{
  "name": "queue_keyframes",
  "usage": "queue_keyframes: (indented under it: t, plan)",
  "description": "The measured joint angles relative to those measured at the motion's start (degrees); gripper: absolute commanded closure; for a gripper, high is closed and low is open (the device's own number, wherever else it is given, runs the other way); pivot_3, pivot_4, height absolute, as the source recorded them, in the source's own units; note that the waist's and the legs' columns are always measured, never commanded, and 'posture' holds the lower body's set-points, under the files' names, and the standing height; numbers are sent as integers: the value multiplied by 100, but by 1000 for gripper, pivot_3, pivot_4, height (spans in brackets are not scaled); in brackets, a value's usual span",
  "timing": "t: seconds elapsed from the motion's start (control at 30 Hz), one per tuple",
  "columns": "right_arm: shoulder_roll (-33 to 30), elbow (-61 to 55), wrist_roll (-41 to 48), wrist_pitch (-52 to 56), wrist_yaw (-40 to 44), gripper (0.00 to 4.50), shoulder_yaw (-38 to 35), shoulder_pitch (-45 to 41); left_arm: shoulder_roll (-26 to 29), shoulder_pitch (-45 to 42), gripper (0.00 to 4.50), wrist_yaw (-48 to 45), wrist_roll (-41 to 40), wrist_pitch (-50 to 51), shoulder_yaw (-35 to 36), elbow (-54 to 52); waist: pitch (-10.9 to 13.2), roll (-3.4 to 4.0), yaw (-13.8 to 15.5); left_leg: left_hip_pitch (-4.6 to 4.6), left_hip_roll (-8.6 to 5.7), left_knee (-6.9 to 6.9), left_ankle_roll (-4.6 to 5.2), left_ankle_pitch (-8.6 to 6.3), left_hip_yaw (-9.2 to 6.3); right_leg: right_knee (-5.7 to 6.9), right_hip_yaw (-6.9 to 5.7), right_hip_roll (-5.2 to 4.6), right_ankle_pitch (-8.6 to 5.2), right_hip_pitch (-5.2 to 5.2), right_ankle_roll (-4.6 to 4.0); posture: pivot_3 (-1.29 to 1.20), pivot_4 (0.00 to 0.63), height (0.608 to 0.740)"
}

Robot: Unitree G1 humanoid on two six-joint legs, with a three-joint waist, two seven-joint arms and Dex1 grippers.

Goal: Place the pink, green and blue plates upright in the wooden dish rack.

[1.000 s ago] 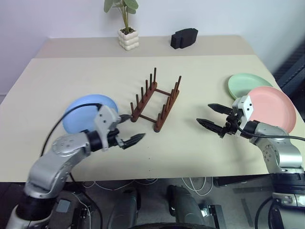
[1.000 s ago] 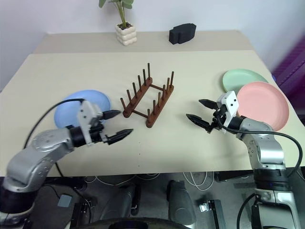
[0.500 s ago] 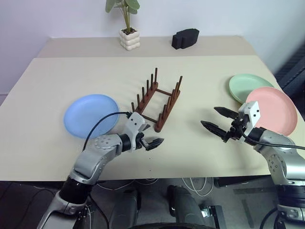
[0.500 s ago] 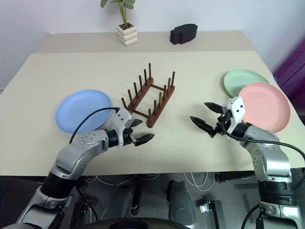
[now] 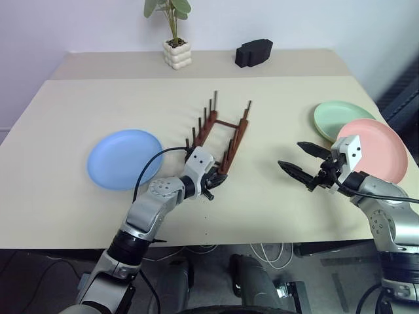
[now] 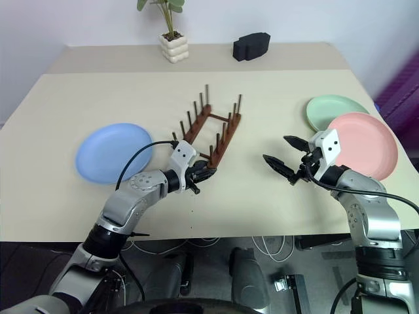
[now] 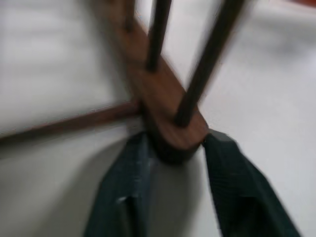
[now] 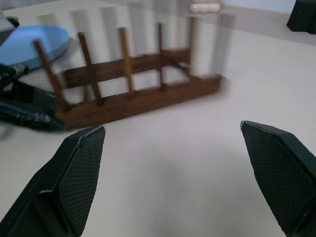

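the left gripper (image 6: 200,175) has its fingers (image 7: 123,197) closed around the near end of one rail of the wooden dish rack (image 6: 213,131), mid-table — this looks like squaring up the rack, not loading it. the right gripper (image 6: 286,155) hovers with fingers spread wide and empty, near the pink plate (image 6: 363,145) and green plate (image 6: 335,108); the blue plate (image 6: 112,152) lies flat to the left. next comes releasing the rail, then gripping a plate by its rim — none is racked yet.

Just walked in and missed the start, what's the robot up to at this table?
The left gripper is closed on the near end of one rail of the wooden dish rack. The right gripper hovers open beside the rack, holding nothing. The blue plate, green plate and pink plate lie flat on the table, none racked yet.
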Motion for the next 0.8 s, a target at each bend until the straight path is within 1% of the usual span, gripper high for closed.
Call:
queue_keyframes:
  t: [0.13, 0.27, 0.33, 0.43, 0.53, 0.63, 0.8]
  plan:
    - [0, 0, 1, -7, -10, 0, -4, 28, 62, 43, 3727, -37, 133, -185, -3, 26, 0, 0, -10, 2, 0, -1, 0, 0, 0, 0, 0, -1, 0, 1, 0, 0, 150, 734]
    - [1, 0, 0, -12, -16, 0, -4, 27, 241, 45, 3727, -151, 245, -548, 33, 215, 0, 0, -34, 4, 2, -3, 0, 0, 1, 1, 0, 2, 0, 0, 0, 0, 150, 734]
    - [10, 0, 0, -17, -19, 0, -4, 27, 429, 70, 3727, -406, 232, -760, 93, 263, 0, 0, -32, 3, 3, -4, 0, 0, 1, 1, 0, 2, 0, -1, 0, 0, 150, 734]
    - [24, 0, 0, -33, -25, 0, -4, 36, 823, 82, 3727, -1057, 153, -1185, 238, 411, 0, 1, -22, 2, 4, -3, 0, 0, 2, 0, 0, 1, -1, -1, -2, 0, 150, 734]
    - [27, 0, -2, -50, -30, 0, -3, 79, 1066, -18, 3727, -1824, -24, -1468, 281, 576, 1, 1, 15, -3, 2, -1, 0, 0, 1, -4, -1, -4, -2, -1, -2, 0, 150, 734]
    - [18, -5, -43, -57, -25, 0, -2, 244, 1173, -213, 3727, -2599, -155, -1672, 268, 737, 1, 0, 47, -6, 2, 0, 2, -1, 3, -7, -1, -5, -2, -1, -2, 0, 150, 734]
    - [-183, -59, -174, -52, 77, 0, 4, 702, 1261, -457, 3727, -3504, -218, -2023, 248, 1131, 1, 0, 71, -5, 2, 0, 4, -2, 4, -6, 0, -4, -2, -2, -2, 0, 150, 734]
